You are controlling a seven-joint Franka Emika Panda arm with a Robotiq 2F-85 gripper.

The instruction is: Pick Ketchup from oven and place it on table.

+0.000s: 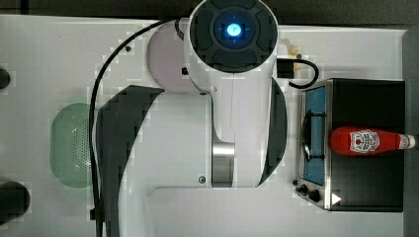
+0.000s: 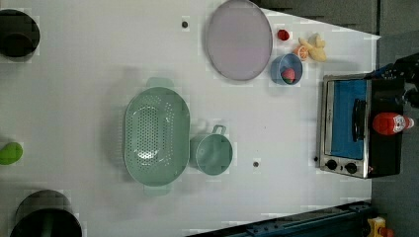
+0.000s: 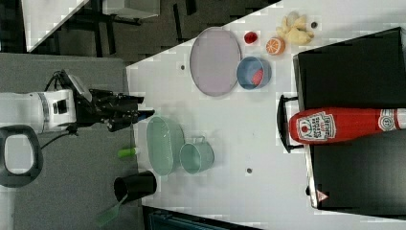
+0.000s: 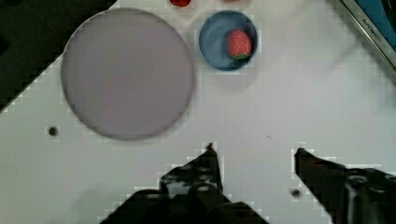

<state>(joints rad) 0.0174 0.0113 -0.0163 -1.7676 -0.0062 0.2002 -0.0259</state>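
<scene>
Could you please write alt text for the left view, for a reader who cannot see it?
A red ketchup bottle lies on top of a black toaster oven at the left view's right edge. On the white table sit a green colander, a green cup, a grey plate and a blue bowl.

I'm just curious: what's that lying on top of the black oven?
A red ketchup bottle lies on its side on the oven's black top. The closed bluish glass door hides whatever is inside.
</scene>
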